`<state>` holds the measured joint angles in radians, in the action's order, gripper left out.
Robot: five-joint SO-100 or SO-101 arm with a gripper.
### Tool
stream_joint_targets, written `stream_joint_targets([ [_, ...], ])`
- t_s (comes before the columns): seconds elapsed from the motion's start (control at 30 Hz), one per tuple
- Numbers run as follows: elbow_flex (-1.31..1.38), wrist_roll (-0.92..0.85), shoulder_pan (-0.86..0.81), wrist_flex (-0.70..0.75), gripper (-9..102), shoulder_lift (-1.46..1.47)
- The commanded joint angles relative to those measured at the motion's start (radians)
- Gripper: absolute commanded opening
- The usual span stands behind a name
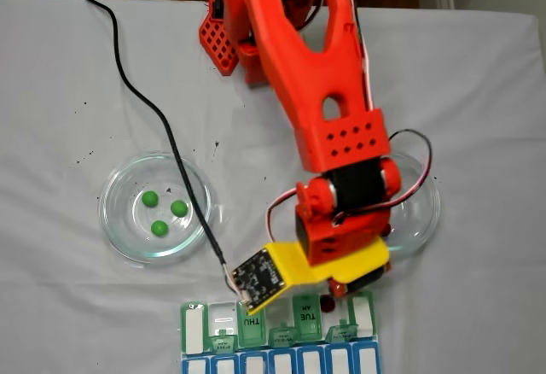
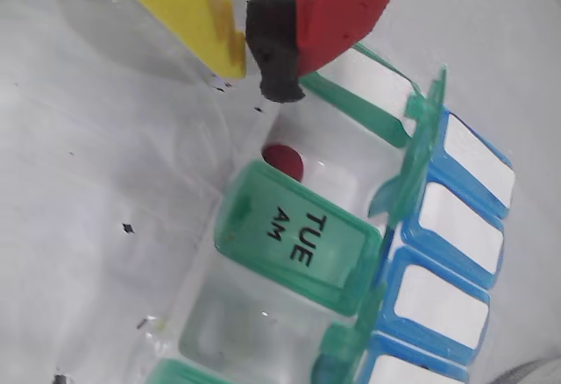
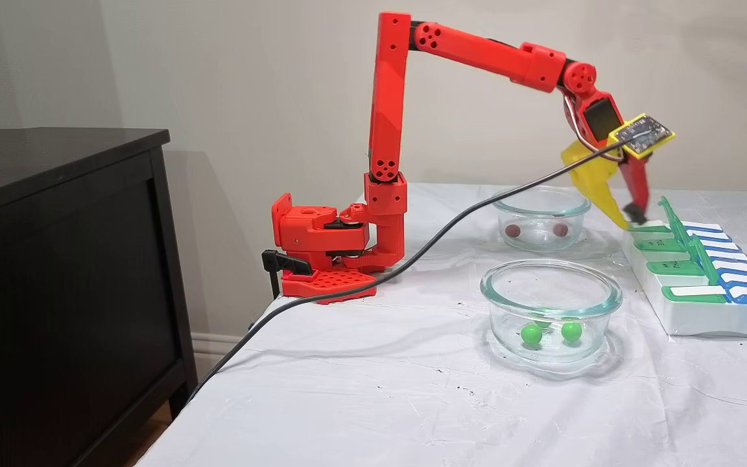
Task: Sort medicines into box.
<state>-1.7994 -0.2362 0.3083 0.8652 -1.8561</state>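
Note:
My gripper (image 2: 245, 60) hovers over the box (image 2: 302, 226), its yellow finger and black-padded red finger nearly touching with nothing between them. In both fixed views the gripper (image 1: 341, 287) (image 3: 629, 220) hangs above the green-lidded row of the box (image 1: 256, 336) (image 3: 704, 311). One dark red medicine (image 2: 282, 160) (image 1: 328, 304) lies in an open compartment beside the TUE AM lid. Three green medicines (image 1: 159, 228) sit in the left glass dish (image 1: 111, 212). Two red medicines (image 3: 511, 230) rest in the far dish (image 3: 542, 201).
A black cable (image 1: 145, 92) runs across the cloth, over the left dish, to the wrist camera board (image 1: 260, 276). The arm's base (image 1: 256, 32) stands at the table's far edge. The right dish (image 1: 422, 220) lies partly under the arm. A dark cabinet (image 3: 56, 259) stands beside the table.

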Motion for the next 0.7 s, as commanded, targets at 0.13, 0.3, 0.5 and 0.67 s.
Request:
stream_joint_targets([
  [0.13,0.189,-0.020,0.095,0.284,0,-0.181],
  [0.3,0.155,-0.046,0.198,0.356,0,-0.218],
  [0.5,-0.002,-0.069,0.268,0.255,0,-0.314],
  [0.67,-0.077,-0.054,0.298,0.242,0,-0.336],
])
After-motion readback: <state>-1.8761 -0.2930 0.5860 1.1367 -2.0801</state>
